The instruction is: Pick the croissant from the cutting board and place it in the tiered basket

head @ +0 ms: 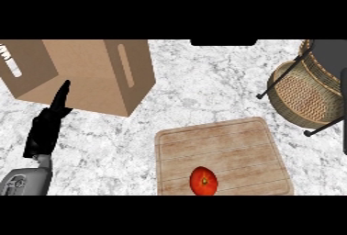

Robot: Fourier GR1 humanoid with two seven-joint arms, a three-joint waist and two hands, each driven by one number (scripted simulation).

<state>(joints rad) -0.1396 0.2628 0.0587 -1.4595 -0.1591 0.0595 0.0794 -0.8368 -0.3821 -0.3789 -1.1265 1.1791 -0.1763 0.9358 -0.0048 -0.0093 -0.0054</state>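
The wooden cutting board [224,147] lies at the lower middle of the counter. On its near edge sits a round red-orange item [204,181] that looks like a tomato; no croissant shows anywhere. The wicker tiered basket [305,98] on a black wire frame stands at the right edge. A dark grey shape [330,54] covers the basket's top part at the upper right corner; it may be my right hand, and what it holds is hidden. My left hand [46,128] rests open at the left, fingers pointing up, touching nothing.
A brown cardboard box [88,73] with slot handles stands at the back left, just behind my left hand. A black object [223,42] shows at the top edge. Marble counter lies between the box, board and basket.
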